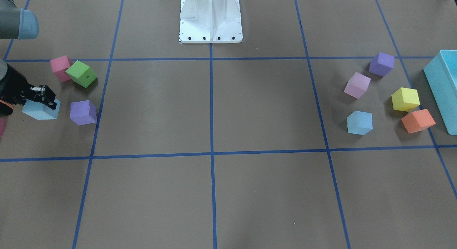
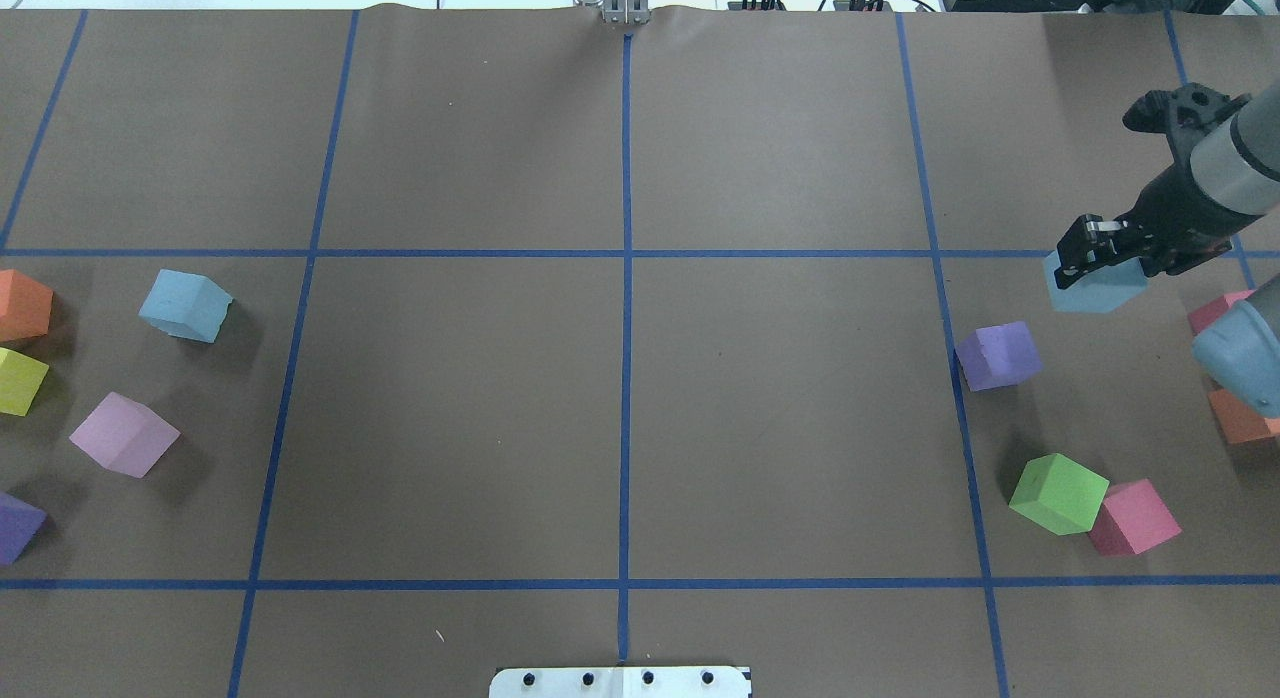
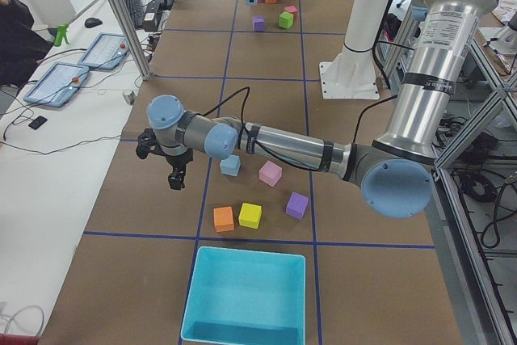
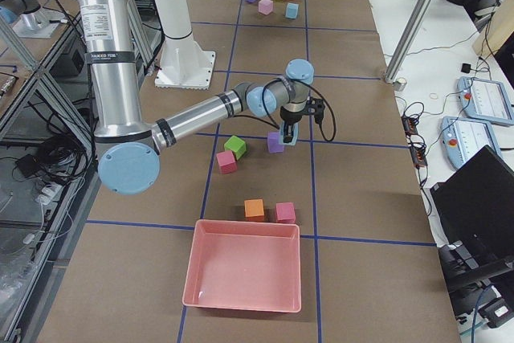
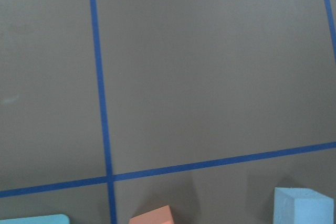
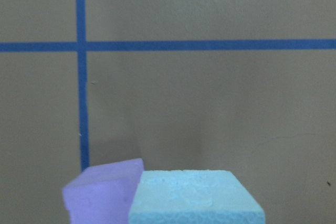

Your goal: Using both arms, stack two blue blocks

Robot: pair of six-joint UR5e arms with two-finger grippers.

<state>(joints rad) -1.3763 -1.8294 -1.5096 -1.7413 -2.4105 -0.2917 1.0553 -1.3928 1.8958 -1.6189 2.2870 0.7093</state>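
Brown paper-covered surface with blue tape grid. Stacking not yet done. First pale blue foam cube directly under right hand; clenched. Second pale blue foam cube well apart, near left hand; not held. Fingertips outside both wrist views.

Labels on the arms, but no legible text or numbers anywhere.
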